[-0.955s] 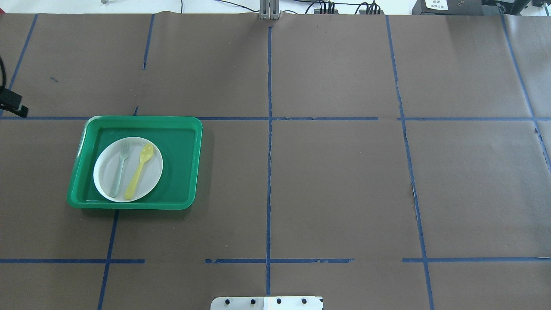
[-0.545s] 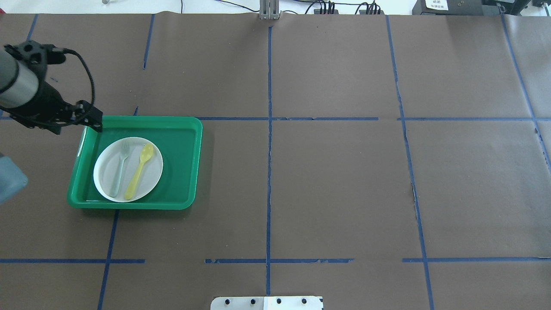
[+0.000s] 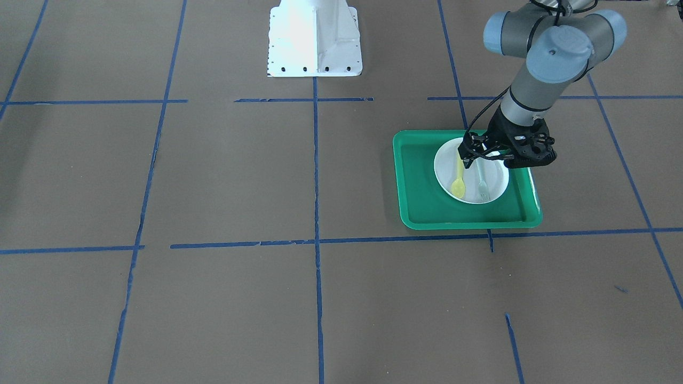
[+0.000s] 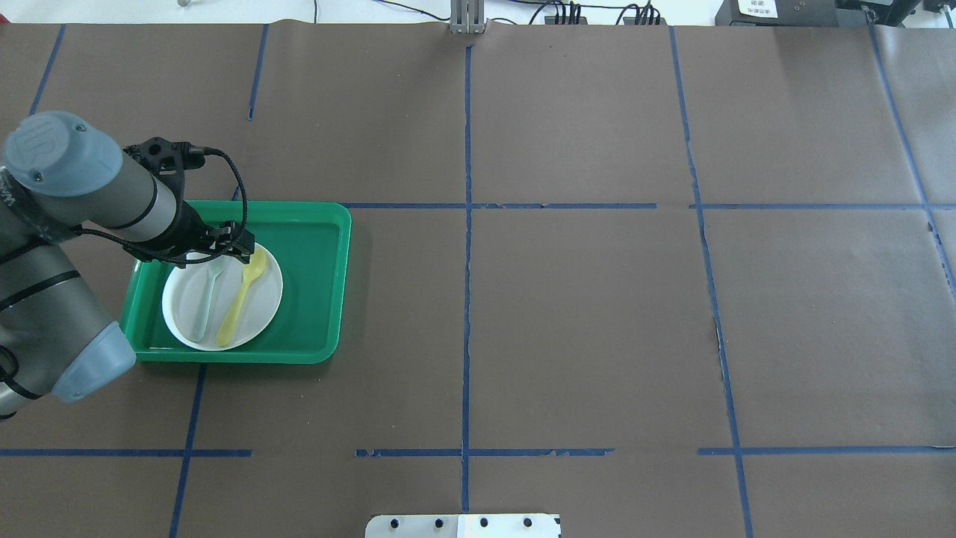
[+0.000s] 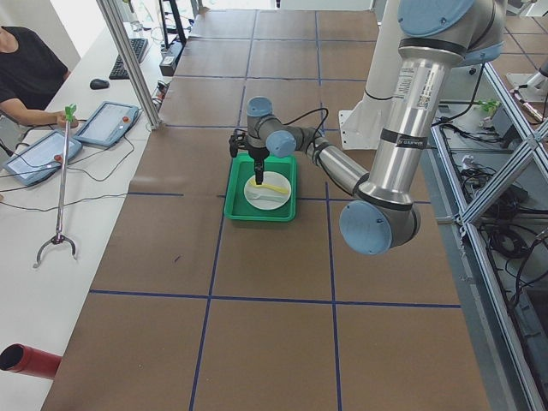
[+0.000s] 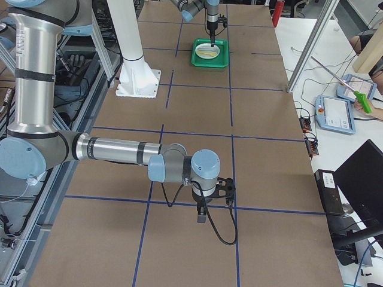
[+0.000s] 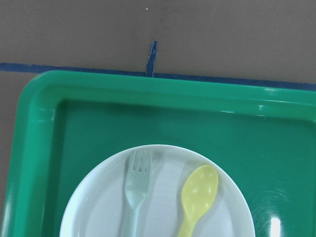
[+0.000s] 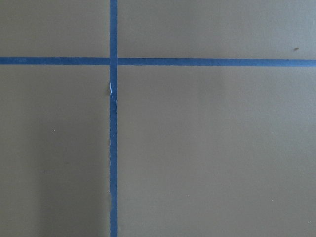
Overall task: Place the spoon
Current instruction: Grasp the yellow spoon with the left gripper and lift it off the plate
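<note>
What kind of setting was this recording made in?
Most likely a robotics lab, not a home or kitchen. The table is covered in brown paper and gridded with blue tape. A person sits at a side desk with control tablets and cables beside the arms.

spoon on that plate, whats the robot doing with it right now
The left gripper hangs over the white plate in the green tray, pointing down near the yellow spoon. The spoon lies flat on the plate beside the fork, and nothing holds it yet. Whether that gripper is open cannot be told. The right gripper is far off, over another part of the table.
</note>
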Controlling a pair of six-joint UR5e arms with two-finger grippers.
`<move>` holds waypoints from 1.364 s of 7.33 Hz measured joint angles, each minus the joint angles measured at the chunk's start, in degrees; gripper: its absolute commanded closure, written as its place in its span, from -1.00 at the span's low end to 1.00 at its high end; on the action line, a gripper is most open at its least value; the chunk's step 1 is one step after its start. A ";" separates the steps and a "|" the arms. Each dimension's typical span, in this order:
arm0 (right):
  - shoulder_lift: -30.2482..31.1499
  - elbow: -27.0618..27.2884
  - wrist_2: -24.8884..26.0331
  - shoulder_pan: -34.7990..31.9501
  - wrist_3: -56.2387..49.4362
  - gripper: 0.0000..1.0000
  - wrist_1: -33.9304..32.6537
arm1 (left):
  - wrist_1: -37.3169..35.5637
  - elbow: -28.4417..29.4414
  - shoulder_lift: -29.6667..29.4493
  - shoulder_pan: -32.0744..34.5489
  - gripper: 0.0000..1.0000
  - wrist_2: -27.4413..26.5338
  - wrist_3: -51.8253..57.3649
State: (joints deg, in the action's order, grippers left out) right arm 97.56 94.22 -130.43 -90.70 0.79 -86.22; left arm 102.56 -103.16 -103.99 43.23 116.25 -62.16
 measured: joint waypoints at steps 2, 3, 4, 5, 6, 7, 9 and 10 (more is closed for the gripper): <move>0.00 0.00 0.00 0.00 0.00 -1.00 0.00 | 2.43 1.95 0.40 -1.39 -0.62 -0.13 -0.66; 0.00 0.00 0.00 0.00 0.00 -1.00 0.00 | 2.69 2.37 0.41 -1.88 -0.58 -0.12 -0.66; 0.00 0.00 0.00 0.00 -0.01 -1.00 0.01 | 2.80 2.51 0.40 -2.18 -0.56 -0.07 -0.64; 0.00 0.00 0.00 0.00 -0.05 -1.00 0.03 | 2.99 2.67 0.39 -2.51 -0.55 -0.04 -0.66; 0.00 0.00 0.00 0.00 -0.06 -1.00 0.02 | 3.55 3.16 0.35 -2.96 -0.53 -0.02 -0.67; 0.00 0.00 0.00 0.00 -0.03 -1.00 0.01 | 4.59 3.97 0.29 -3.42 -0.51 -0.02 -0.68; 0.00 0.00 0.00 0.00 0.00 -1.00 0.00 | 5.91 4.97 0.07 -4.17 -0.43 -0.03 -0.68; 0.00 0.00 0.00 0.00 0.00 -1.00 0.00 | 6.08 5.10 -0.03 -4.30 -0.34 0.00 -0.64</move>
State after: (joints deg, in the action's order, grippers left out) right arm 97.56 94.22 -130.43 -90.70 0.79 -86.22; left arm 108.64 -98.06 -104.03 38.93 116.25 -62.81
